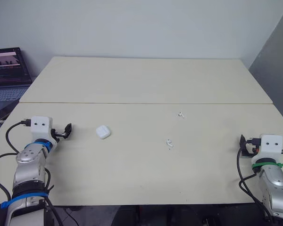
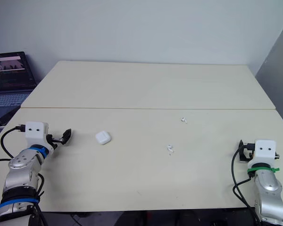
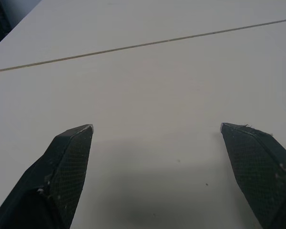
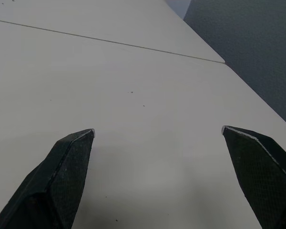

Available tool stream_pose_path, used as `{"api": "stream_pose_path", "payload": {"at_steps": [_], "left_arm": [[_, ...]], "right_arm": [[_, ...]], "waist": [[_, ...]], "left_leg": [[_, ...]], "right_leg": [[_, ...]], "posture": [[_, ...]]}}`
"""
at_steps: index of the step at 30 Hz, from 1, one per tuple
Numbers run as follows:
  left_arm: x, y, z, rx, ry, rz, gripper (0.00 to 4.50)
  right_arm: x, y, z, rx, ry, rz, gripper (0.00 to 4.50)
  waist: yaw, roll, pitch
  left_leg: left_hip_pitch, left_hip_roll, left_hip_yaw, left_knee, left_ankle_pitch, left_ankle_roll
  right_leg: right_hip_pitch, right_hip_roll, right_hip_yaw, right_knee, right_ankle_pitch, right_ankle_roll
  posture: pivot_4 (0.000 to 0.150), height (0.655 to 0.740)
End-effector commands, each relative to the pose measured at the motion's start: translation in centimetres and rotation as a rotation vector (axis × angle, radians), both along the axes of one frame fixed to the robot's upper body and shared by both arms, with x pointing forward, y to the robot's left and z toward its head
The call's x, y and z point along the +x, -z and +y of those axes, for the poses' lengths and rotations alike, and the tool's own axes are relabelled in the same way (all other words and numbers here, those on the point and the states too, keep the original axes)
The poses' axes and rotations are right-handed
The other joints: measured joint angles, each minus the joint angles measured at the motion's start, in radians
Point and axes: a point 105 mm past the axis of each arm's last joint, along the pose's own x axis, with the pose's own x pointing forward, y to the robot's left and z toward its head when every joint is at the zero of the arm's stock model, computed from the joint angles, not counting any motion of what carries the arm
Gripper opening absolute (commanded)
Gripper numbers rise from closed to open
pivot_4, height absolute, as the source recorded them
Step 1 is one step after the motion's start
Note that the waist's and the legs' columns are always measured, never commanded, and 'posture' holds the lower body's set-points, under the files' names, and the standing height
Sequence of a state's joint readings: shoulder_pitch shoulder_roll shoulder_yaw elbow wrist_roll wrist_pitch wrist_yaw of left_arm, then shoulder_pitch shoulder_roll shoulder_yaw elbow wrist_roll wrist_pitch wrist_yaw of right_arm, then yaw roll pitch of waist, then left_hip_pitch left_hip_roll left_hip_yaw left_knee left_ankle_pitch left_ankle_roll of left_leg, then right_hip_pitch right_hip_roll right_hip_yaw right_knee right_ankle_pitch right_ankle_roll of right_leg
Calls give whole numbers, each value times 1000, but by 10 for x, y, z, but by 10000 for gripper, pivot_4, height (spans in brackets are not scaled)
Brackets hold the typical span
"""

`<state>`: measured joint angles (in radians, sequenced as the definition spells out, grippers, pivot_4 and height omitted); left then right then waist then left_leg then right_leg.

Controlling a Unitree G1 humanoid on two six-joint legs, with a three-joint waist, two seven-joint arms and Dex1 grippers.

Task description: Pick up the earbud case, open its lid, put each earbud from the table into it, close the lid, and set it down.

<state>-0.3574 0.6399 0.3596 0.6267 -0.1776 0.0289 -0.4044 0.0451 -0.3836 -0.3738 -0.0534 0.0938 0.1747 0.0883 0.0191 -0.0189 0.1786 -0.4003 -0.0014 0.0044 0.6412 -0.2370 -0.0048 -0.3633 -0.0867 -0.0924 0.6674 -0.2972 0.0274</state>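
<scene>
A small white earbud case [image 1: 103, 132] lies shut on the beige table [image 1: 141, 84], left of centre. One white earbud [image 1: 170, 143] rests near the middle, and a second earbud [image 1: 181, 114] sits a little farther back. My left gripper [image 1: 66, 132] hovers low over the table to the left of the case, open and empty, its fingers [image 3: 69, 162] spread wide. My right gripper [image 1: 243, 145] is at the table's right edge, far from the earbuds, also open with nothing between its fingers [image 4: 69, 167].
A laptop [image 1: 7, 70] with a lit screen stands off the table's far left corner. A seam [image 1: 146, 103] runs across the table where two tops meet. A grey wall panel [image 1: 278, 66] borders the right side.
</scene>
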Motion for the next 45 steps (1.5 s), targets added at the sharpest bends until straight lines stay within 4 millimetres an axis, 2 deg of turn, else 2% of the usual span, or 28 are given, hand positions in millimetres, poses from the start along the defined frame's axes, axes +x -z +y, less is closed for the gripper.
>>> {"api": "stream_pose_path", "payload": {"at_steps": [1, 14, 21, 24, 27, 33, 36, 39, 42, 45], "left_arm": [[2, -18, 8, 23, -16, -52, 44923], [4, -29, 2, -59, 48, -96, 44923], [8, -50, -26, -129, 268, -103, 44923], [9, -62, -44, -151, 399, -72, 44923], [5, -67, -75, -106, 638, 29, 44923], [-9, -43, -113, 22, 964, 262, 44923], [-8, -32, -116, 105, 1017, 316, 44923], [2, -28, -112, 133, 1008, 334, 44923], [11, -26, -110, 144, 990, 334, 44923], [14, -24, -110, 137, 987, 340, 44923]], "right_arm": [[0, -17, -4, -19, 6, -53, 45000], [1, -19, -4, -16, 7, -55, 45000], [9, -32, 15, 28, -147, -75, 45000], [16, -38, 37, 59, -294, -45, 45000], [21, -48, 78, 109, -557, -4, 45000], [12, -75, 158, 198, -1023, 61, 45000], [2, -87, 189, 216, -1191, 81, 45000], [-8, -97, 210, 229, -1303, 91, 45000], [-14, -104, 221, 222, -1353, 93, 45000], [-15, -106, 223, 211, -1355, 91, 45000]], "waist": [[0, 0, 0], [-1, 0, 0], [-4, 0, 0], [-6, 0, 0], [-10, 0, 0], [-17, 0, 1], [-17, -3, 2], [-15, -5, 3], [-15, -5, 3], [-16, -6, 4]], "left_leg": [[0, 0, 0, 0, 0, 0], [0, 0, 1, 3, 1, -1], [0, 0, 2, 3, 1, -1], [0, 0, 2, 3, 1, -1], [0, 0, 2, 3, 1, 0], [0, 0, 2, 3, 0, 0], [-1, 1, 1, 3, 0, 0], [-3, 1, 0, 3, 0, 0], [-5, 0, 0, 4, 0, 0], [-6, 0, 0, 4, 0, 0]], "right_leg": [[0, 0, 0, 0, 0, 0], [-6, 0, 2, 12, 0, 0], [-6, 0, 3, 12, 0, 0], [-6, 0, 3, 12, 0, 0], [-6, 0, 3, 12, 0, 0], [-6, 1, 3, 11, 0, -1], [-7, 1, 3, 11, -1, -1], [-8, 1, 2, 11, -1, -1], [-9, 1, 1, 11, -1, -1], [-10, 1, 1, 11, -1, -1]], "posture": [[1500, 7400], [1500, 7400], [1500, 7400], [1500, 7400], [1500, 7400], [1500, 7400], [1500, 7400], [1500, 7400], [1500, 7400], [1500, 7400]]}}
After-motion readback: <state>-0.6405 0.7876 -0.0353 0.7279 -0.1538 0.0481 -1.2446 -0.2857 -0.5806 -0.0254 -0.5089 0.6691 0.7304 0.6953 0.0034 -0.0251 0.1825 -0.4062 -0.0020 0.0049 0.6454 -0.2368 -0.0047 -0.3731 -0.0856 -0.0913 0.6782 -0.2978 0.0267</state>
